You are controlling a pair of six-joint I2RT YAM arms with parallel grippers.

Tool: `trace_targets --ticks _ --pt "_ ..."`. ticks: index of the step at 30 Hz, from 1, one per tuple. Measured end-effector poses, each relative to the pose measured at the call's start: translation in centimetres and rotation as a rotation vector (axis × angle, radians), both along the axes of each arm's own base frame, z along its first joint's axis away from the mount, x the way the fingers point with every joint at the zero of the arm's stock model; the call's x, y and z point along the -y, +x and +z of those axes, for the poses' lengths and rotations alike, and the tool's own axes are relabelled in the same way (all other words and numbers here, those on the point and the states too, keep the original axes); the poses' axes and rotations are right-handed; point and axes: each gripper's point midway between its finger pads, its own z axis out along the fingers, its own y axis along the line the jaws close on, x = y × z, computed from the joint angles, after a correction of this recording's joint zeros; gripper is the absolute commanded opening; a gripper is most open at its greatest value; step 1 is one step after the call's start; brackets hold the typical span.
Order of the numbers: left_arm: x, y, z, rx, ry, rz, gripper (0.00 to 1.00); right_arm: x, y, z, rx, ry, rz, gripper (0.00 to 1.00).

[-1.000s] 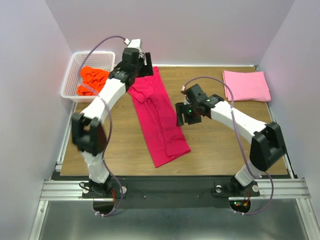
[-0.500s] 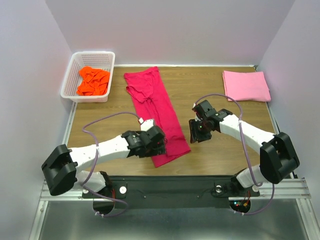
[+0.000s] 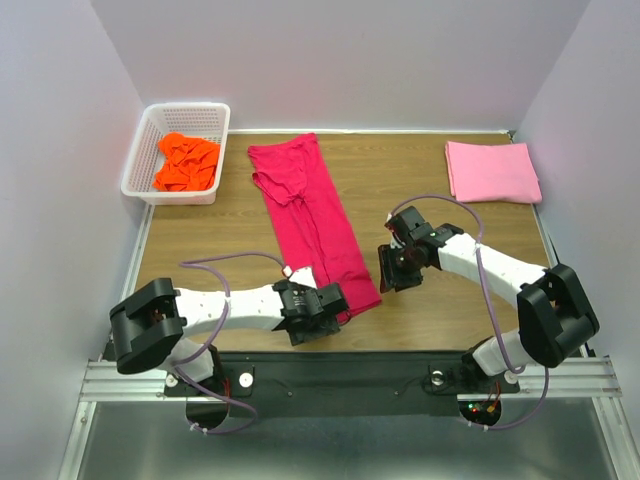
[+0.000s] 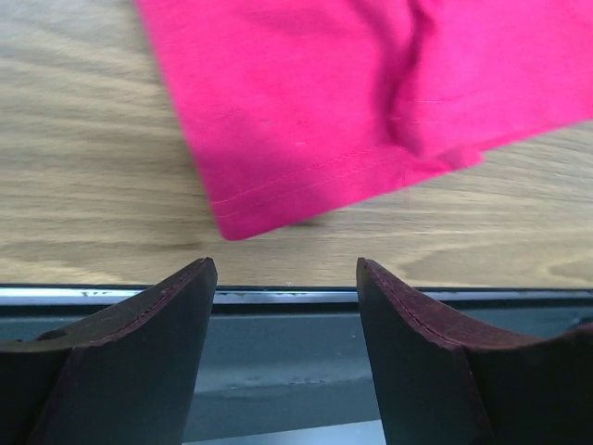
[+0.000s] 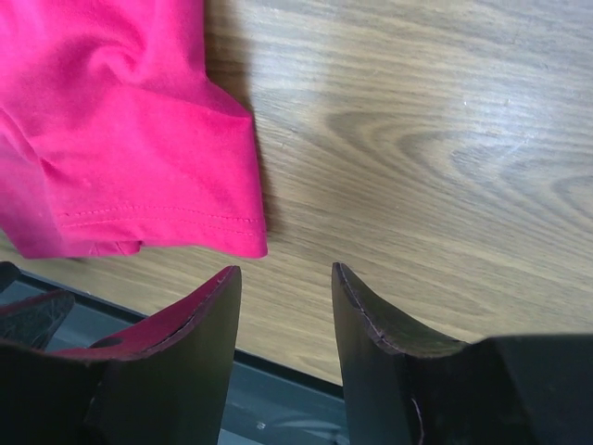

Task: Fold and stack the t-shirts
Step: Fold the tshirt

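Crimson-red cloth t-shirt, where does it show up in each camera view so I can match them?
Top external: crimson-red cloth t-shirt, a long strip slanting through the picture's centre.
Left wrist: it spans the top, hem toward the fingers.
Right wrist: upper left, hem corner showing.
Shared landmark: near edge of the wooden table, beside the shirt's hem.

Crimson-red t-shirt [image 3: 310, 220]: laid flat as a long narrow strip, folded lengthwise, run diagonally across the wooden table [image 3: 200, 240] from far left-centre to the near edge; stitched hem at the near end, some wrinkling at the far end. Light pink t-shirt [image 3: 492, 170]: folded into a neat rectangle, far right corner. Bright orange t-shirt [image 3: 187, 162]: crumpled inside the white lattice basket [image 3: 140, 150], far left.
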Motion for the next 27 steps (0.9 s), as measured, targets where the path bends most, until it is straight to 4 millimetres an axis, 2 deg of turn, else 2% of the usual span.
trace_targets --ticks 5,10,14,16,17,18,21,23,25,26,27 --pt "-1.2 0.7 -0.1 0.003 0.002 0.048 0.72 -0.3 0.3 0.1 0.008 0.012 -0.010 0.49" --pt "-2.5 3.0 0.2 0.026 0.004 0.111 0.70 -0.4 0.4 0.1 0.010 0.017 -0.012 0.49" --pt "-2.9 3.2 -0.4 0.022 0.037 0.096 0.67 -0.5 0.6 -0.1 0.011 0.018 -0.014 0.46" --pt "-3.2 3.0 -1.2 0.009 0.068 0.082 0.61 -0.6 0.7 -0.3 0.008 0.017 -0.015 0.45" --pt "-3.3 2.9 -1.6 0.001 0.084 0.073 0.60 -0.6 0.7 -0.3 0.008 0.017 -0.015 0.45" --pt "-3.4 2.9 -1.8 -0.005 0.098 0.066 0.54 -0.6 0.7 -0.4 0.007 0.017 -0.016 0.44" --pt "-3.1 2.9 -1.8 -0.003 0.095 0.049 0.54 -0.7 0.7 -0.4 0.004 0.020 -0.017 0.44" --pt "-3.1 2.9 -1.8 -0.003 0.099 0.041 0.47 -0.8 0.7 -0.5 0.001 0.023 -0.016 0.44" --pt "-2.9 2.8 -1.9 -0.005 0.103 0.032 0.46 -0.9 0.6 -0.5 -0.004 0.029 -0.013 0.44" --pt "-2.9 2.9 -1.9 -0.005 0.104 0.026 0.41 -1.0 0.6 -0.5 -0.006 0.033 -0.012 0.44" --pt "-2.8 2.8 -1.9 -0.007 0.106 0.023 0.41 -1.1 0.6 -0.6 -0.010 0.038 -0.009 0.44"
